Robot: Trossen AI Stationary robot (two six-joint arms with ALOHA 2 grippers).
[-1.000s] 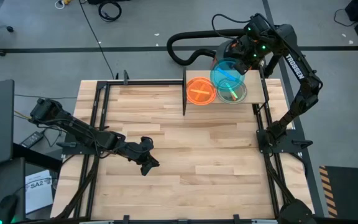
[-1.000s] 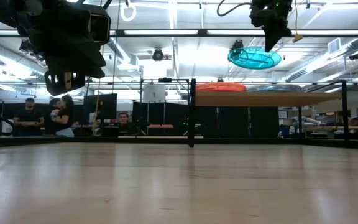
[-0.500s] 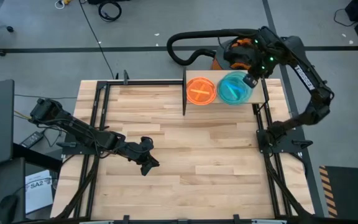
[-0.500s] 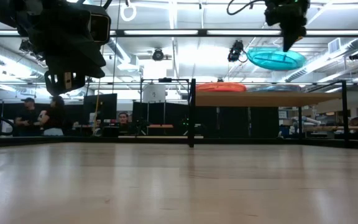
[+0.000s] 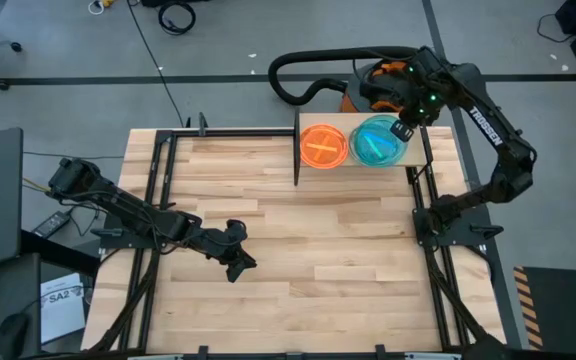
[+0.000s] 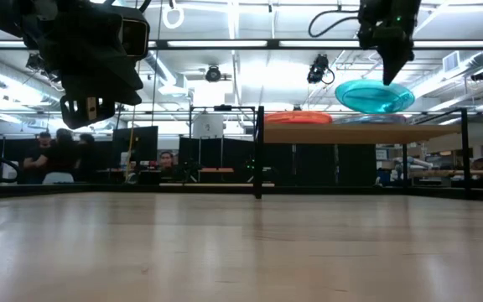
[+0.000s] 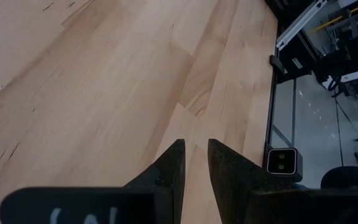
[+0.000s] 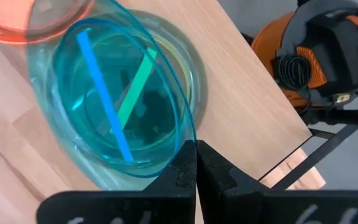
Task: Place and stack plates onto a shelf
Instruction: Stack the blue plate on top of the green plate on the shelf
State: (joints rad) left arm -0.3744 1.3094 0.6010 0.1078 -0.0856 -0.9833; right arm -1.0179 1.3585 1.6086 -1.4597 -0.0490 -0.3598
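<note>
Low view: the right gripper [image 6: 390, 74], jaws clamped on the blue plate [image 6: 374, 95] rim, has lowered it from well above to just over the shelf [image 6: 350, 132] stack; release looks near. Left gripper [image 5: 236, 262] waits over the desk, jaws slightly apart.

Only two readable markings. "TROSSEN" in white capitals along the right arm's forearm link [image 5: 484, 106], seen from above. "SAE", or something close to it, on a white sheet [image 5: 65, 296] lying beside the surface's left edge, letters too small to be sure of. White marks at the wrist cameras' lower edge, cut off and unreadable.
</note>
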